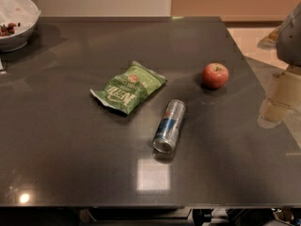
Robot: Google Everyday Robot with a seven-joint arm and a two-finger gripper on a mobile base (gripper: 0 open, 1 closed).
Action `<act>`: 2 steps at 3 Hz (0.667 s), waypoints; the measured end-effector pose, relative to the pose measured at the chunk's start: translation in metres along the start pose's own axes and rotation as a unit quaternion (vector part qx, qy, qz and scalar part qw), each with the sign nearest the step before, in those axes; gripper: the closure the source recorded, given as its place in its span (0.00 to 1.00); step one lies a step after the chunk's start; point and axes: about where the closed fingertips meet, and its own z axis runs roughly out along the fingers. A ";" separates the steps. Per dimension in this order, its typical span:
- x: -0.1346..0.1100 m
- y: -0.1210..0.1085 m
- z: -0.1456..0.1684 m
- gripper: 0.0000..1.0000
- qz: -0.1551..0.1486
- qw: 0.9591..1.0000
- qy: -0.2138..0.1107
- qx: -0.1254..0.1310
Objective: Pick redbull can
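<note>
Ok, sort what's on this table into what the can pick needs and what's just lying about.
For the job: redbull can, lying on its side; gripper, at the picture's right edge, away from it.
Just lying about: green chip bag, apple, white bowl in the far left corner.

On the table [66, 154], redbull can [169, 126] lies before chip bag [128, 88] and apple [216, 75] (gripper [277, 102] far right).
</note>
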 end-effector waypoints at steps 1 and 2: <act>0.000 0.000 0.000 0.00 0.000 1.000 0.000 0.000; -0.017 -0.004 0.004 0.00 -0.029 0.999 -0.014 -0.013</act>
